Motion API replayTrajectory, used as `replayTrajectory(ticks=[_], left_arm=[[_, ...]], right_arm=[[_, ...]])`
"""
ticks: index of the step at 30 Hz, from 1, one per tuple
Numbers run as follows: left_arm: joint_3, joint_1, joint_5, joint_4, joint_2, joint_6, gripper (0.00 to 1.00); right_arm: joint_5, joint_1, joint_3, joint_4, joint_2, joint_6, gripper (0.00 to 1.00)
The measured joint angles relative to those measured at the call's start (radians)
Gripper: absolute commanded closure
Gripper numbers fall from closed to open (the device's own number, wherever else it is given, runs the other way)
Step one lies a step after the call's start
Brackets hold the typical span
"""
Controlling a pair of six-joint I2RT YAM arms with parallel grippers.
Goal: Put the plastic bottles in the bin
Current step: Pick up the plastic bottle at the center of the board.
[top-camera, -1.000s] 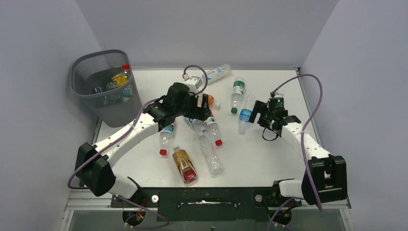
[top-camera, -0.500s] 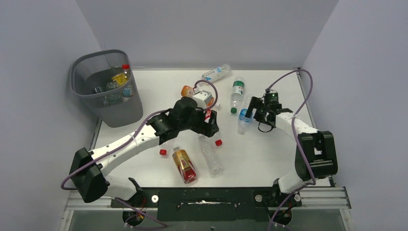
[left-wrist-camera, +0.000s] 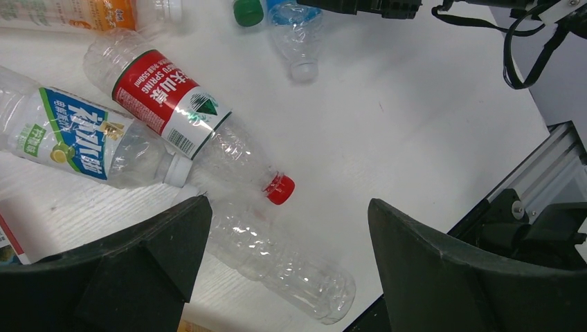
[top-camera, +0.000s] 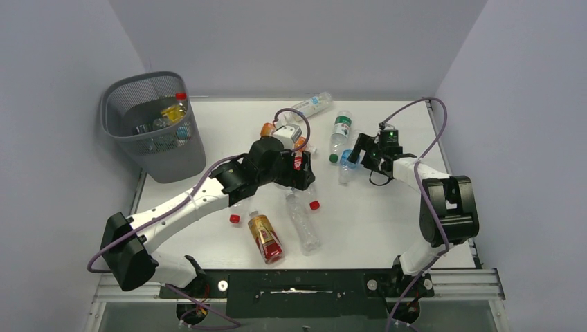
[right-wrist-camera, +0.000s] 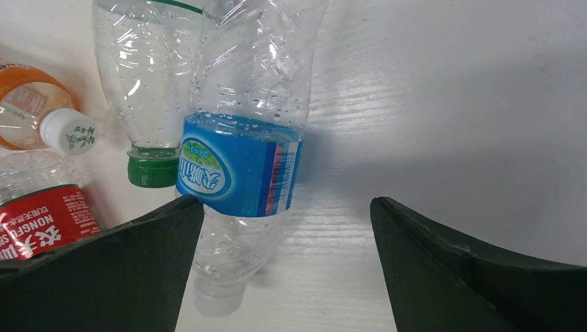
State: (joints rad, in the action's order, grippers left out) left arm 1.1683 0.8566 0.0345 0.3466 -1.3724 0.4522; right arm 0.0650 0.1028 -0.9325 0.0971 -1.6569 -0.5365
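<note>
My right gripper (right-wrist-camera: 285,207) is wide open over the blue-label bottle (right-wrist-camera: 239,166) lying on the table (right-wrist-camera: 450,104). It looks empty, light and squashy, so I'd pinch its label middle

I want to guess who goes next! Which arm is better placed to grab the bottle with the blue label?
Right. The right gripper is open and hangs over the blue-label bottle, which lies close beside one finger. The left gripper, also open, hangs over a red-label bottle instead, farther off.
</note>
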Motion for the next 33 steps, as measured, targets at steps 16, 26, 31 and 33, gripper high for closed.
replayTrajectory(ticks=[16,26,31,33], left_arm=[[-0.049,0.002,0.003,-0.034,0.012,0.072,0.16],[-0.05,0.014,0.003,-0.038,0.012,0.087,0.16],[-0.05,0.018,0.004,-0.039,0.012,0.087,0.16],[-0.05,0.021,0.004,-0.04,0.012,0.087,0.16]], right_arm=[[0.071,-0.011,0.032,-0.064,0.053,0.005,0.03],[0.068,-0.013,-0.077,-0.042,-0.024,0.005,0.04],[0.067,-0.024,-0.134,-0.035,-0.11,0.005,0.04],[0.067,-0.025,-0.147,-0.032,-0.14,0.004,0.04]])
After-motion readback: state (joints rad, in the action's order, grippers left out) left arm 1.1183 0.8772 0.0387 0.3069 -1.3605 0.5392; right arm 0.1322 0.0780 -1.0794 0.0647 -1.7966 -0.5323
